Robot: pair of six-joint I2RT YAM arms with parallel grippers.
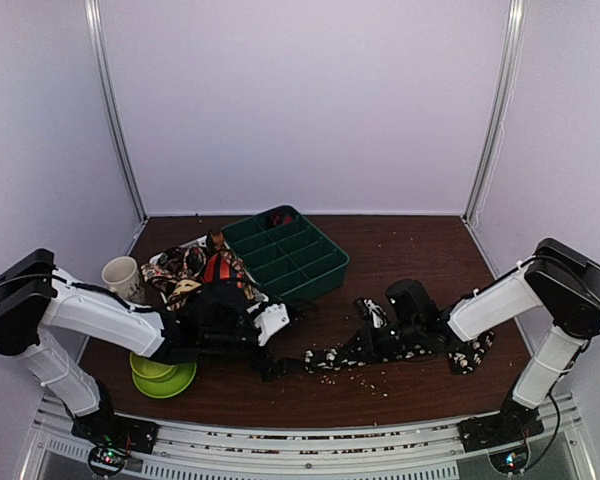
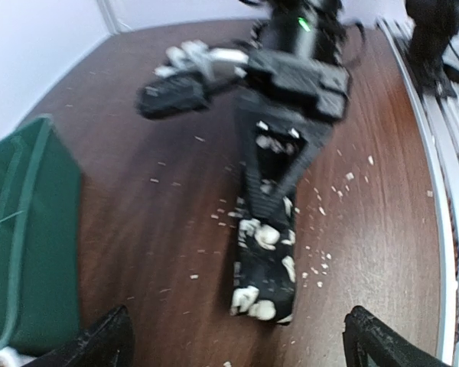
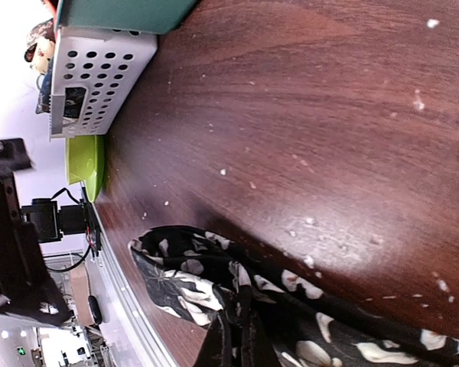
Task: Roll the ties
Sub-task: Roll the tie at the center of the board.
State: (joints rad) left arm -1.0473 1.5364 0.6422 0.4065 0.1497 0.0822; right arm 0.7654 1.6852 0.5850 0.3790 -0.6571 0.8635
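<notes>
A black tie with cream flower spots [image 1: 365, 352] lies along the front of the brown table. My left gripper [image 1: 275, 362] is open wide at the tie's narrow left end. In the left wrist view the end of the tie [image 2: 264, 267] lies just ahead of the gap between the fingers [image 2: 99, 344], touching neither. My right gripper [image 1: 392, 335] sits on the tie near its left end. In the right wrist view the fabric [image 3: 191, 275] bunches and rises into the gripper [image 3: 237, 355], which looks shut on it. Other ties [image 1: 215, 268], red-black and brown-gold, are heaped in a white basket.
A white perforated basket [image 1: 175, 255] and a green compartment tray [image 1: 290, 255] stand at the back left. A cream mug [image 1: 122, 277] and stacked green bowls [image 1: 163, 375] are beside my left arm. Pale crumbs dot the table. The metal rail runs along the near edge.
</notes>
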